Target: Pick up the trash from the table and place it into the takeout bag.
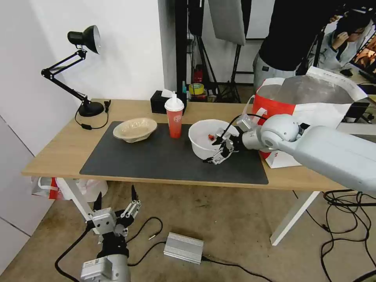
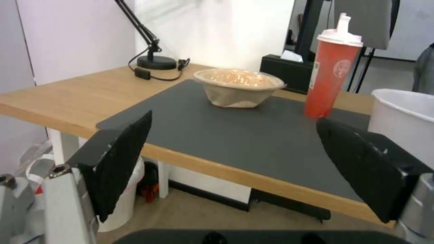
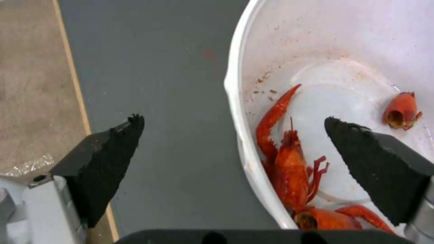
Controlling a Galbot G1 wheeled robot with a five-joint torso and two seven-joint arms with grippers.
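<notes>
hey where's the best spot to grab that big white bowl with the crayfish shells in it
Probably the thin upright rim of the white bowl on its front-right side, coming from above. The right pincer already straddles that wall, open, one finger inside and one outside. The bowl is too wide to span, and shells lie inside.

White bowl [image 1: 203,138], red cup [image 1: 174,117], beige bowl [image 1: 135,129] upright on table [image 1: 58,150].

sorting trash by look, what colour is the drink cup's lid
White, on the red drink cup; left wrist view.
</notes>
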